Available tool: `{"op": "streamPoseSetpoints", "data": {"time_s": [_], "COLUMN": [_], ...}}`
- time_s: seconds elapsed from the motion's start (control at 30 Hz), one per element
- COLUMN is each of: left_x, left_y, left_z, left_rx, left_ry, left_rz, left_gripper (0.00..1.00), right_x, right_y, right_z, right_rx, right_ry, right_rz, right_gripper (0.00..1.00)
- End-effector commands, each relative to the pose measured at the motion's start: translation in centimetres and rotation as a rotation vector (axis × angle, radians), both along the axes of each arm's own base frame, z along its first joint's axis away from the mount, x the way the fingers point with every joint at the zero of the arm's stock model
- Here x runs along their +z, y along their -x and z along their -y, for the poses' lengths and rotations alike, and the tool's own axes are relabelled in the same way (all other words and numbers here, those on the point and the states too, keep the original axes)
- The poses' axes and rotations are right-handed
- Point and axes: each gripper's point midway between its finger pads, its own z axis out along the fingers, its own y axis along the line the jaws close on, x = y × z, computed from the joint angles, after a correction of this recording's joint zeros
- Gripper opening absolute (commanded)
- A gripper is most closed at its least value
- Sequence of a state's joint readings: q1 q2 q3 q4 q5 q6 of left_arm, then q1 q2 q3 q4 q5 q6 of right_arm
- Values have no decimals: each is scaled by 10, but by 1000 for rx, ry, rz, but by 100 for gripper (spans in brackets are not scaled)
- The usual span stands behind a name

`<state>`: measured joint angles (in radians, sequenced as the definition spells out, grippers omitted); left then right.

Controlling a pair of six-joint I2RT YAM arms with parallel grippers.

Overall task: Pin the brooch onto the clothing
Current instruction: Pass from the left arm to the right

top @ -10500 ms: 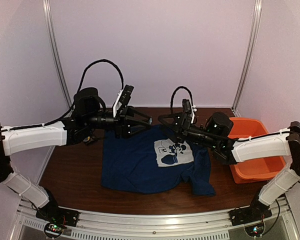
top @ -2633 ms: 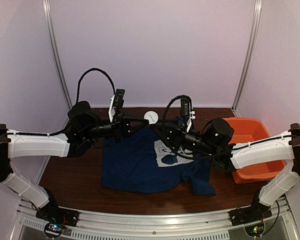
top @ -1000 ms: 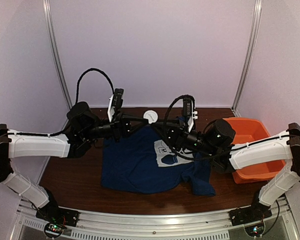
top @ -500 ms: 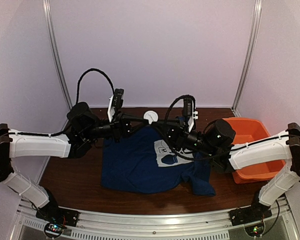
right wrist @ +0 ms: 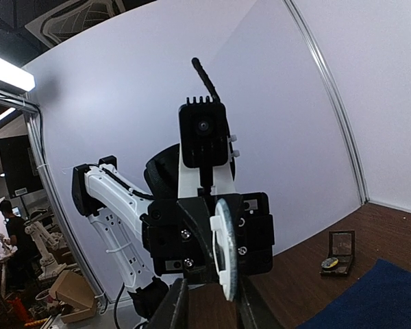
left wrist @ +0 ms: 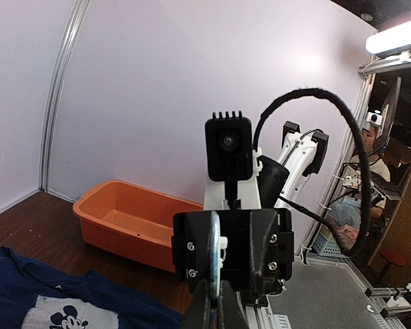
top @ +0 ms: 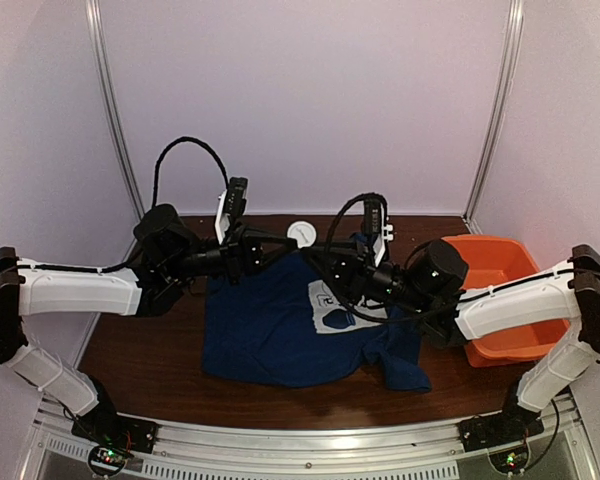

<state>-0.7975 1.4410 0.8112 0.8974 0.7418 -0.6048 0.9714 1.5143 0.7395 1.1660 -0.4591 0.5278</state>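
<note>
Orange tub [top: 495,255] near navy shirt [top: 260,320], black box [right wrist: 340,245]

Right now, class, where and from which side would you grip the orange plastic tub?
I would grip the orange plastic tub by its thin rim wall nearest the navy blue T-shirt, from above, pinching inside and outside. It stands upright and open-topped, so only the wall is narrow enough.
</note>
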Motion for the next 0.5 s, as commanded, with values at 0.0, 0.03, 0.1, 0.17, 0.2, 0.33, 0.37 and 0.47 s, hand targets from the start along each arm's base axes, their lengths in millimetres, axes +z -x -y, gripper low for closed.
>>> {"op": "streamPoseSetpoints", "data": {"time_s": [0.0, 0.03, 0.1, 0.17, 0.2, 0.33, 0.37, 0.47], "left_x": [-1, -1, -1, 0, 0, -1, -2, -2], "left_y": [0, 0, 0, 1, 1, 1, 1, 1], "left_z": [-2, -3, -3, -3, -3, -2, -2, -2], "left_rx": [2, 2, 2, 0, 0, -4, -5, -5], "left_ry": [12, 12, 14, 15, 15, 14, 13, 14], "left_rz": [8, 7, 8, 9, 9, 7, 5, 6], "left_gripper": [0, 0, 0, 0, 0, 0, 0, 0], "right_x": [-4, -4, -4, -3, -3, 1, 1, 2], "right_y": [3, 2, 1, 0, 1, 0, 0, 0], "right_z": [-6, -7, -7, -7, -6, -6, -6, -6], "right_rx": [21, 21, 14, 10, 9, 4, 5, 7], "right_ry": [4, 4, 3, -1, -5, -16, -18, -20], "right_rz": [-3, -4, -6, -7, -5, -2, -2, -3], "right_gripper": [24, 23, 23, 22, 22, 21, 21, 20]}}
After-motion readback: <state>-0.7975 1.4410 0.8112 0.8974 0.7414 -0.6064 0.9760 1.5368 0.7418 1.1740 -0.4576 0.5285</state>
